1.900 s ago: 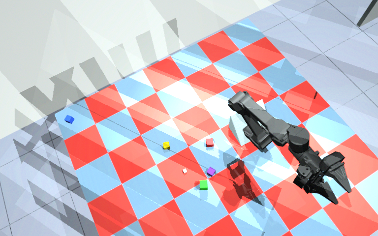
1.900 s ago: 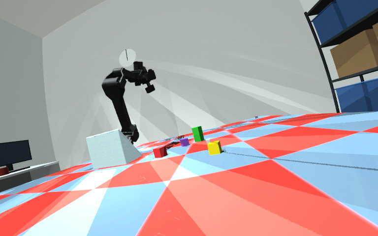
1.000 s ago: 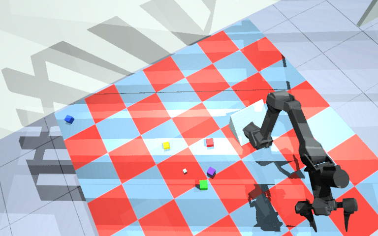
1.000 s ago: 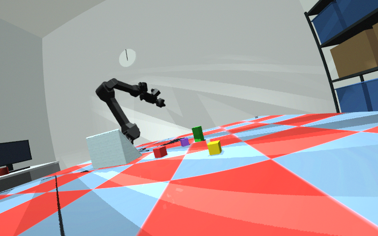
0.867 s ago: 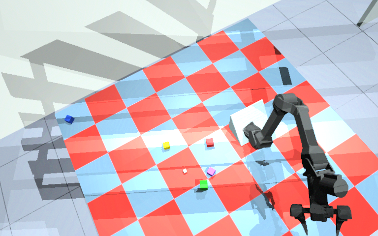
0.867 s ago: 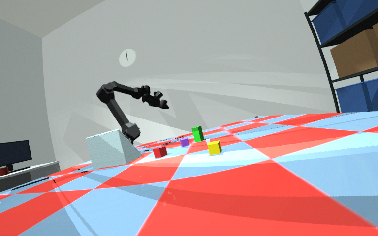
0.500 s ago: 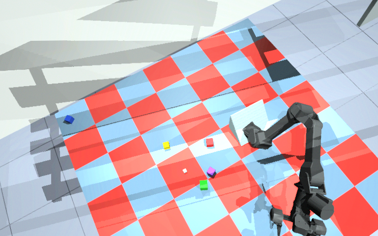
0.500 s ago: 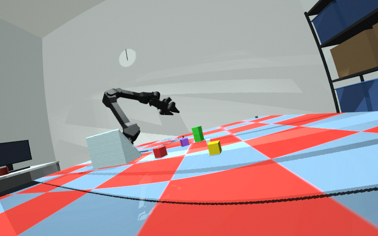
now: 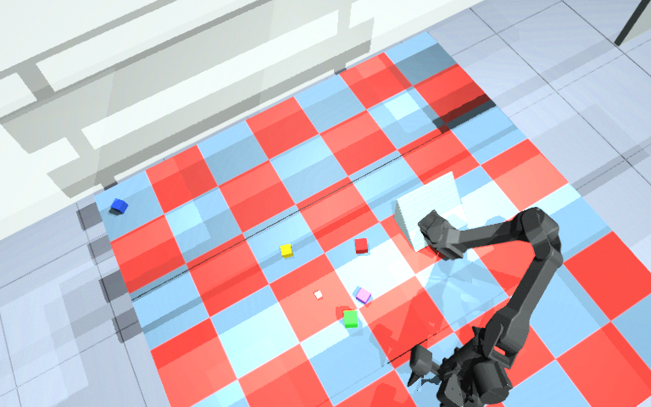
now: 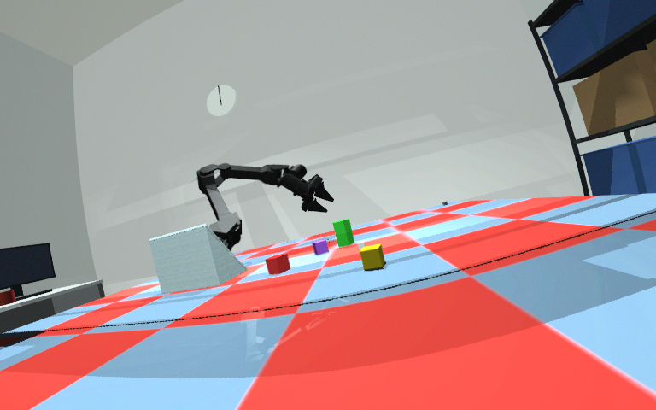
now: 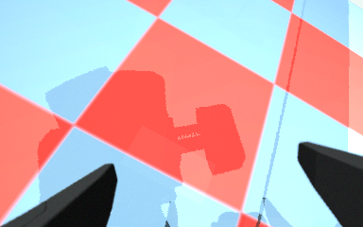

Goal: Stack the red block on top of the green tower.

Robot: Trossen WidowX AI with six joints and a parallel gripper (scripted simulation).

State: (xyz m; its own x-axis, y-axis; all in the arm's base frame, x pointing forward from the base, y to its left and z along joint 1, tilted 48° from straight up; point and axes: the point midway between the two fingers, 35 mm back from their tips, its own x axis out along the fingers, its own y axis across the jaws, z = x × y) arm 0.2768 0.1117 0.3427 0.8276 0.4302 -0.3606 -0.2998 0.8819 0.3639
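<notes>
Beside the green tower (image 10: pixel 342 232), the red block (image 10: pixel 278 264) looks rigid, probably light; spread, empty jaws should pinch opposite flat sides.

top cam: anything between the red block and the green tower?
In the top view, the purple block lies roughly between the red block and green tower, slightly off the line.
</notes>
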